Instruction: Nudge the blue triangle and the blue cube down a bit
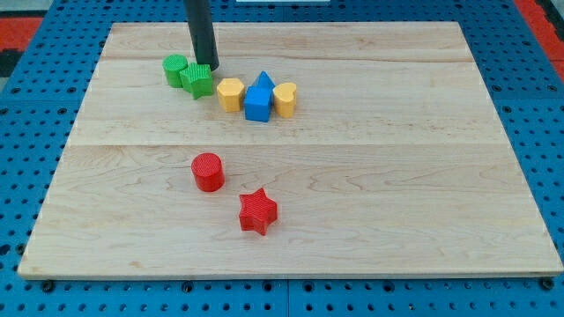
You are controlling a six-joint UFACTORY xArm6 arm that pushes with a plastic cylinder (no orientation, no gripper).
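The blue cube (257, 104) sits on the wooden board (370, 176), left of centre in the upper part. The blue triangle (263, 81) stands just above it, touching it. A yellow hexagon block (230, 93) is against the cube's left side and a yellow heart block (285, 99) against its right. My tip (211, 66) is at the upper left, just above the green star (198, 80), well to the left of both blue blocks.
A green cylinder-like block (175, 69) touches the green star on its left. A red cylinder (208, 172) and a red star (257, 211) lie lower on the board. Blue pegboard (529, 88) surrounds the board.
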